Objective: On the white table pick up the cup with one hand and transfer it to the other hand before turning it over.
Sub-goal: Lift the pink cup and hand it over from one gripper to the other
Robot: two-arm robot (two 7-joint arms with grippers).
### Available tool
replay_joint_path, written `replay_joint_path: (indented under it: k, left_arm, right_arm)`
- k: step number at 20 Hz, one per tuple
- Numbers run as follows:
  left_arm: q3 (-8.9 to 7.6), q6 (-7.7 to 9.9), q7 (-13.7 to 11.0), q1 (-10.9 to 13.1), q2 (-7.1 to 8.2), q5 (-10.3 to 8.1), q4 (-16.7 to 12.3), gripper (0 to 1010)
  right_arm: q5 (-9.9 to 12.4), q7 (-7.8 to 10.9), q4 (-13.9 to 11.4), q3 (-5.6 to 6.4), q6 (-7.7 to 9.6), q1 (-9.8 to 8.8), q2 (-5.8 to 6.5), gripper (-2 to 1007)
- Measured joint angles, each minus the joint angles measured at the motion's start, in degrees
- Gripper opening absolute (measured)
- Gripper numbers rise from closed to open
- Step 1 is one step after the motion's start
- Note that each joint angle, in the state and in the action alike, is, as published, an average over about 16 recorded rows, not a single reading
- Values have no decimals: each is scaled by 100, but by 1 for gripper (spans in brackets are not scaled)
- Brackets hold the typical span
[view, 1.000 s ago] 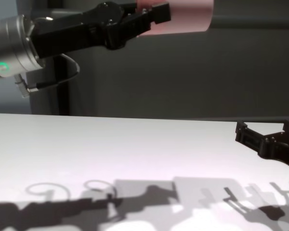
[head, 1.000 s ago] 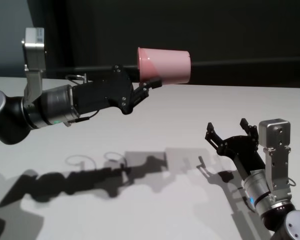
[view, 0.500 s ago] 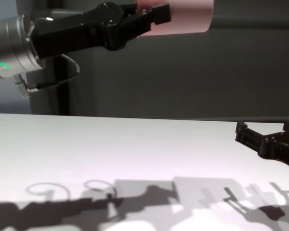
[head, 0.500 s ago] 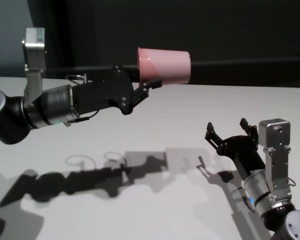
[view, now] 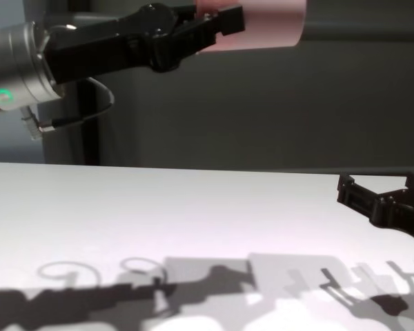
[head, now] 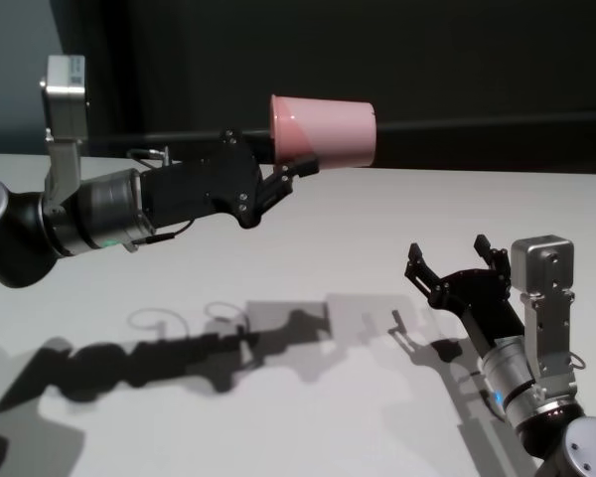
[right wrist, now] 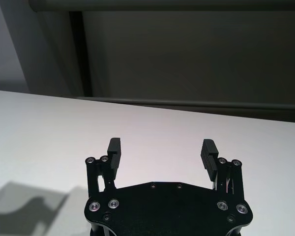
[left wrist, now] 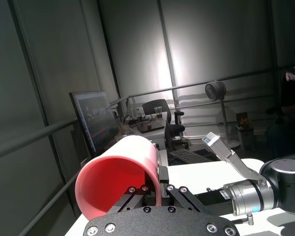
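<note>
Left hand grips the cup rim; its wrist view alone shows the hollow inside.

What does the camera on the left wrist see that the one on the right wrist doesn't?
Only the left wrist camera shows the pink cup, lying sideways with its open mouth toward the lens, the left hand shut on its rim, and a room with a monitor and chair behind. Only the right wrist camera shows the right hand's fingers, open and empty. Both show the white table.
</note>
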Motion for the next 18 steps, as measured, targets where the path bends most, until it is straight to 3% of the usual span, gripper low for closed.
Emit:
replay_joint_path:
  k: [11, 18]
  left_arm:
    - [1, 3, -5, -5, 0, 0, 5, 48]
    - [1, 5, -6, -7, 0, 0, 7, 48]
  right_arm:
    - [15, 9, 0, 13, 2, -3, -9, 1002]
    - [216, 99, -21, 174, 53, -42, -90, 1002]
